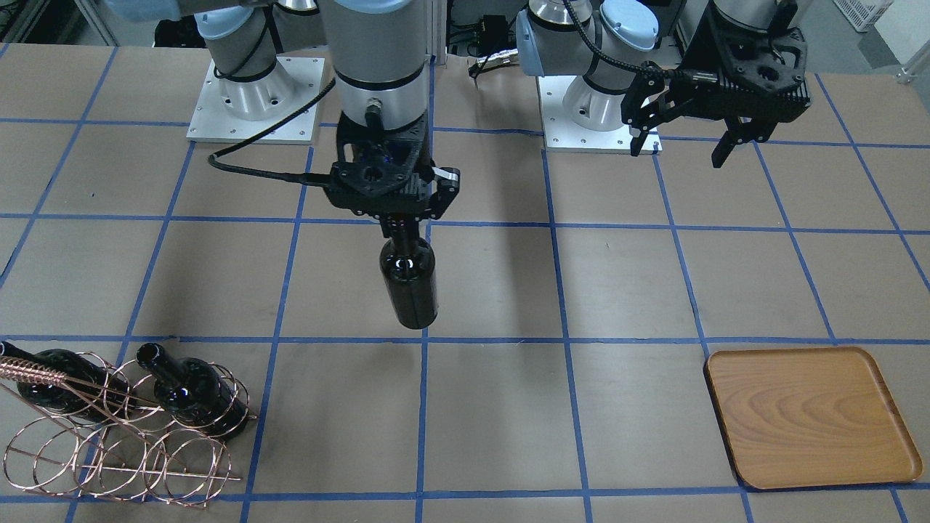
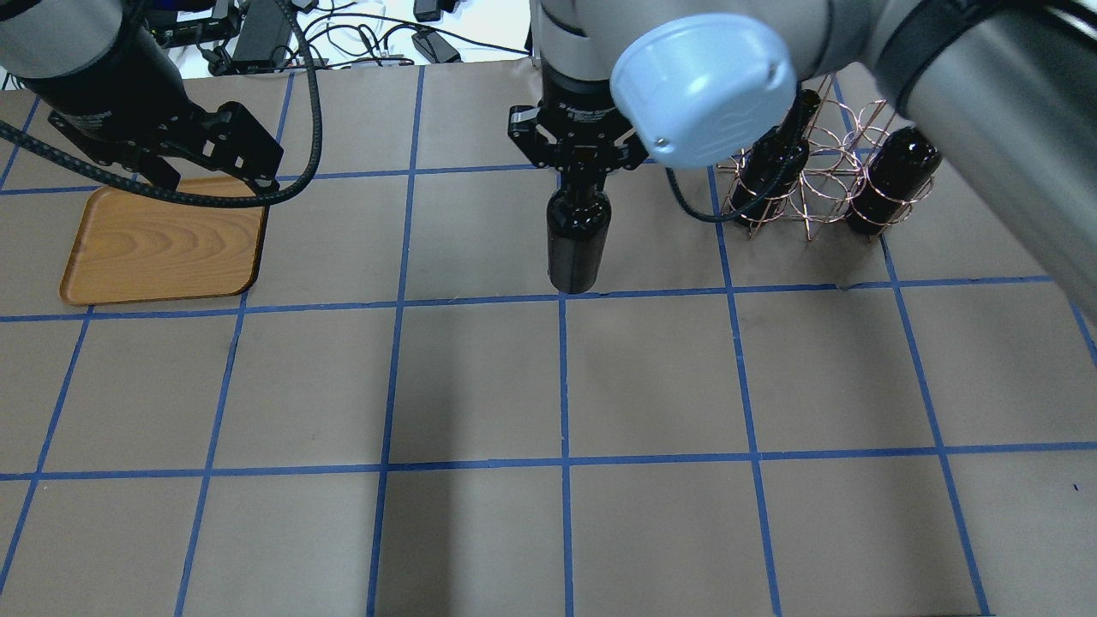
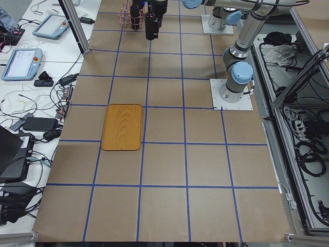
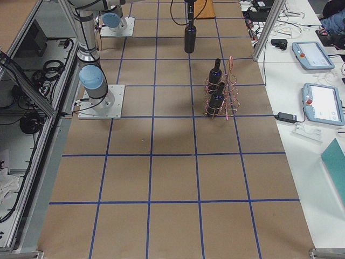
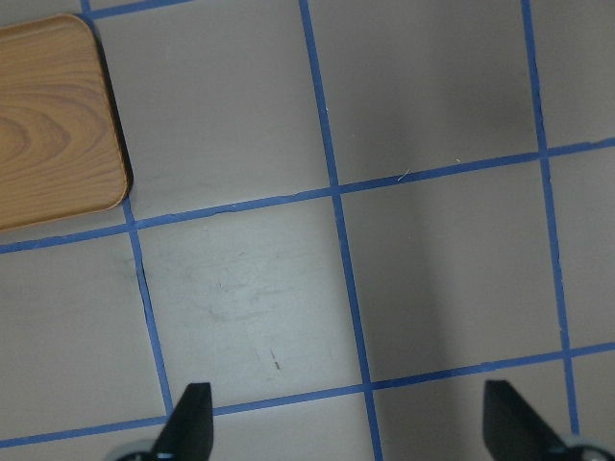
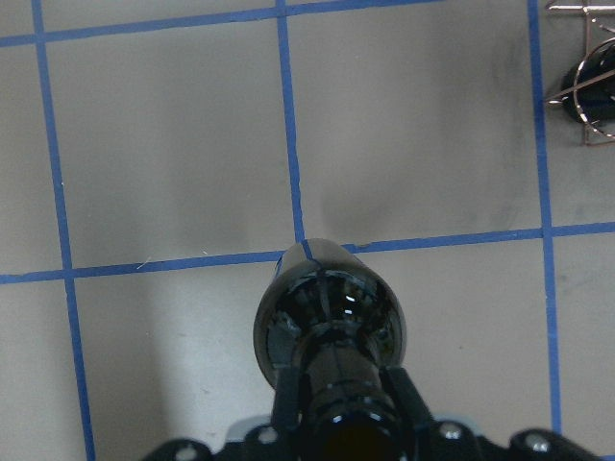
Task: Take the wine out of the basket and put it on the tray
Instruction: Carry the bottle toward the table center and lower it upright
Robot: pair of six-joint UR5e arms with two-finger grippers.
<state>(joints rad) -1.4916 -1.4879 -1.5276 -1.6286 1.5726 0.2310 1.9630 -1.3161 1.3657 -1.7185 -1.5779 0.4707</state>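
Brown paper covered the table (image 1: pixel 494 407), matte, with a blue tape grid (image 1: pixel 421 407) marking squares. Right gripper (image 1: pixel 398 221) was clamped tight on the neck of the wine bottle (image 1: pixel 409 287), which hung upright, base down and apparently clear of the paper, roughly mid-table between basket and tray and nearer the basket.

The neck grip looked sensible: it is the narrow part the fingers can close around, and the part that sticks out of the rings. Basket (image 1: pixel 123 428) sat far right from the robot's side. It was thin copper wire bent into round rings, with a twisted handle. 2 other bottles (image 1: pixel 192 392) were slotted through the rings, tilted, necks poking out. All 3 were glossy near-black glass with no label and short necks.

Tray (image 1: pixel 810 418) lay flat at far left, orange-brown wood with clear grain, rounded corners and a low rim, nothing on it.

Left gripper (image 1: pixel 679 152) hovered near the tray's side, fingers spread wide with nothing between them.

Judged step: carrying the bottle across to the tray. Slick glass held only at the neck could swing or slip.
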